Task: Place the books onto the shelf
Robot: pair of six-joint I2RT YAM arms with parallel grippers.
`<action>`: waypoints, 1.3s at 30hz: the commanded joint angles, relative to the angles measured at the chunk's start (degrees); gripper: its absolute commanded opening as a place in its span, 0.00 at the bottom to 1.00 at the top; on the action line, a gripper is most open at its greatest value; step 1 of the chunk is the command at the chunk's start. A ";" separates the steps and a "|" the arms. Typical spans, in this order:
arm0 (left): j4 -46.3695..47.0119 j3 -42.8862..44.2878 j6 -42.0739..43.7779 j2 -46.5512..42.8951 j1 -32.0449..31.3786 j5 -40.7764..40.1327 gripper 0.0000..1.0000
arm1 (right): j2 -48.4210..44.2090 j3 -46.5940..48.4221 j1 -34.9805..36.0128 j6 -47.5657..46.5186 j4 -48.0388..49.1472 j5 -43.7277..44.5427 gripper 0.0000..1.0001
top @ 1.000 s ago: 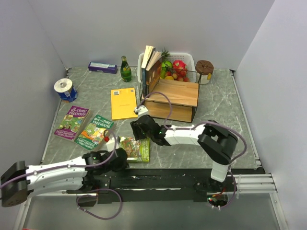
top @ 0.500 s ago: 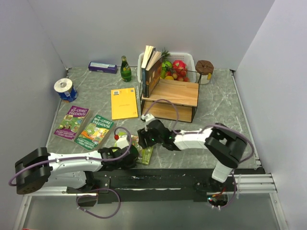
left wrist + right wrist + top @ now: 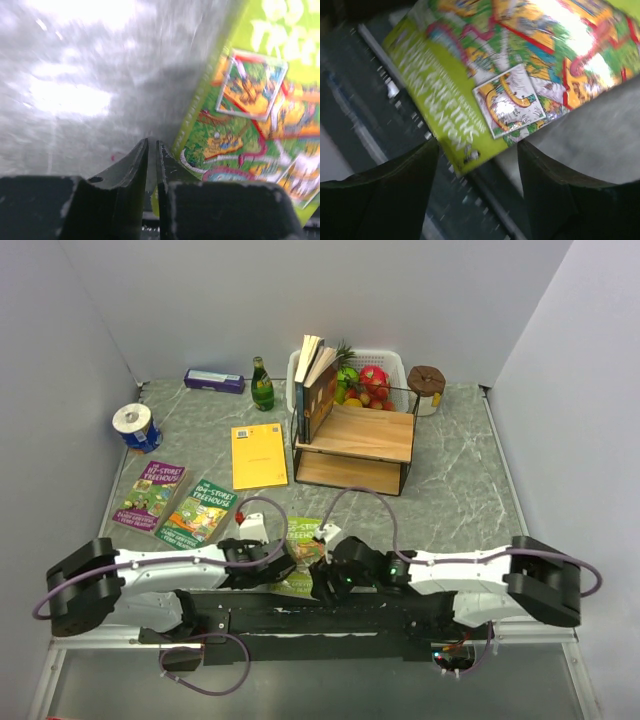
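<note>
The green book (image 3: 298, 558) lies flat at the bottom middle, on the bench (image 3: 450, 480) edge. The right hand (image 3: 325, 580), wide, should slide under its corner. The left hand (image 3: 290, 562), nearly closed, holds nothing.

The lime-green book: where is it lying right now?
In the top view the lime-green book lies flat at the table's near edge, centre-left, between the left claw and the right claw, below the yellow booklet.

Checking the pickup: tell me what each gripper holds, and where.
Nothing is held. The left gripper is barely parted and empty beside the green book; the right gripper is open, straddling that book's corner without clamping it.
</note>
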 commanded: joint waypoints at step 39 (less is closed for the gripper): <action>28.42 -11.91 -0.24 6.03 -0.49 0.54 0.07 | 12.48 -7.64 -14.04 36.70 31.23 -12.08 0.68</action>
